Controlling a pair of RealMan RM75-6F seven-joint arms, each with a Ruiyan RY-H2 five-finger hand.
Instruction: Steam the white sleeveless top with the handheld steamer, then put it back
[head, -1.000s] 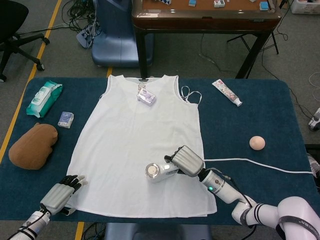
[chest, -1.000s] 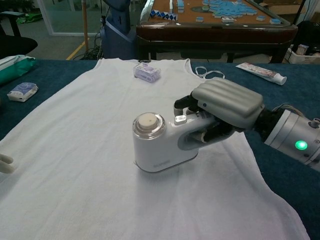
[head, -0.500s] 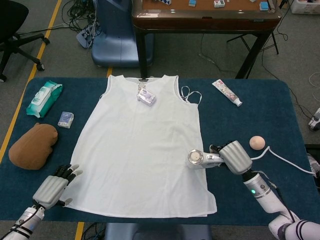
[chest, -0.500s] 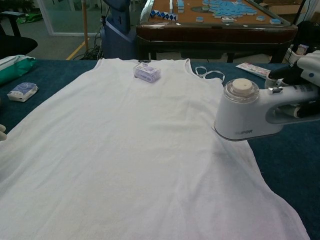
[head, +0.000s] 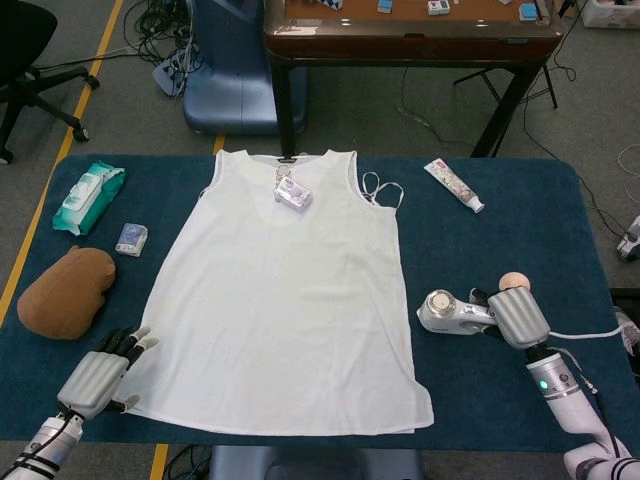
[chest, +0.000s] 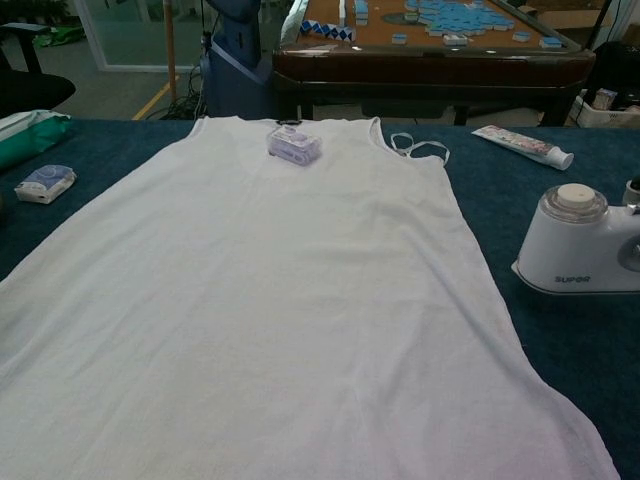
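The white sleeveless top (head: 285, 300) lies spread flat on the blue table, neckline at the far side; it fills most of the chest view (chest: 270, 290). The white handheld steamer (head: 445, 312) stands on the blue cloth just right of the top's lower right edge. My right hand (head: 517, 318) grips its handle from the right. The chest view shows the steamer (chest: 575, 245) at the right edge, with that hand almost wholly out of frame. My left hand (head: 97, 370) lies at the lower left beside the hem corner, holding nothing.
A small clear pouch (head: 293, 192) rests on the top's neckline. A wipes pack (head: 88, 196), small packet (head: 131, 238) and brown plush (head: 66, 290) lie on the left. A toothpaste tube (head: 453, 184), peach ball (head: 514, 282) and white cord (head: 590, 333) are on the right.
My right hand has carried the steamer rightward off the top and onto the bare blue cloth. My left hand has risen a little and moved slightly left, still beside the hem.
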